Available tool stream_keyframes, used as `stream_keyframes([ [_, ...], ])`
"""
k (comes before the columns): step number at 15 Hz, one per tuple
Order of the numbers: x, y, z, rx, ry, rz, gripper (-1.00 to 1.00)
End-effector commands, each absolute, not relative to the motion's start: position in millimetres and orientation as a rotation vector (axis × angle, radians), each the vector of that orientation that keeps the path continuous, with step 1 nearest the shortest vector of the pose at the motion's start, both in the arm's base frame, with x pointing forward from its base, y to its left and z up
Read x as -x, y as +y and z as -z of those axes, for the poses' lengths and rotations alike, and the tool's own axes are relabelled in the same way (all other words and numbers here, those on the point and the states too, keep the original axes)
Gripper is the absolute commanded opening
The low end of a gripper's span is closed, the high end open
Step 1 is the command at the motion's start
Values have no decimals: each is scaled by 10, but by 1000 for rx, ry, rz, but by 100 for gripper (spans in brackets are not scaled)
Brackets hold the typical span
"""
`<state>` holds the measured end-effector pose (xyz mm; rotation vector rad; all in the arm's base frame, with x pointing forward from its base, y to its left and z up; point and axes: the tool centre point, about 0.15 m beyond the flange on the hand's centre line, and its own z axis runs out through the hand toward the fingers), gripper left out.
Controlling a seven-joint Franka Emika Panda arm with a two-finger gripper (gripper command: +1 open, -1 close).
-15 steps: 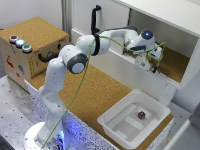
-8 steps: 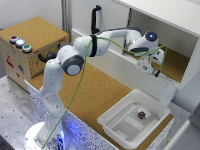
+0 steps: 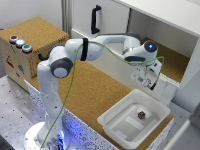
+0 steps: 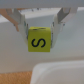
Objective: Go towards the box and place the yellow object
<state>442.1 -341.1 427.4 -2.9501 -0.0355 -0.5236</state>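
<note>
My gripper (image 3: pixel 145 81) hangs at the open cabinet's front edge, just above and behind the far rim of the white tub (image 3: pixel 116 127). In the wrist view the gripper (image 4: pixel 40 37) is shut on the yellow object (image 4: pixel 40 41), a small yellow-green cube with a dark "S" mark, held between the two fingers (image 4: pixel 59 26). The cube is too small to make out in the exterior view. A tiny dark brownish object (image 3: pixel 141 115) lies inside the tub. A white rim, perhaps the tub's, (image 4: pixel 57 71) shows under the cube in the wrist view.
A cork-topped wooden box with coloured buttons (image 3: pixel 21 43) stands at the exterior view's left. An open white cabinet with a cork floor (image 3: pixel 172 60) is behind the gripper. A cork table surface (image 3: pixel 95 95) lies between box and tub. A green cable (image 3: pixel 87 70) runs along the arm.
The gripper has come out of the cabinet at about the same height, closer to the tub, still holding the cube.
</note>
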Motion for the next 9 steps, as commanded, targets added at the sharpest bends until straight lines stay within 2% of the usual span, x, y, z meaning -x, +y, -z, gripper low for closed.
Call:
stream_keyframes([
  [1, -3795, -3547, -3645, 3074, 178, 535, -100],
  [5, -3574, -3716, -3062, 3118, 229, 298, -100],
  [9, -3744, -3774, -2402, 3083, 221, 63, -100],
])
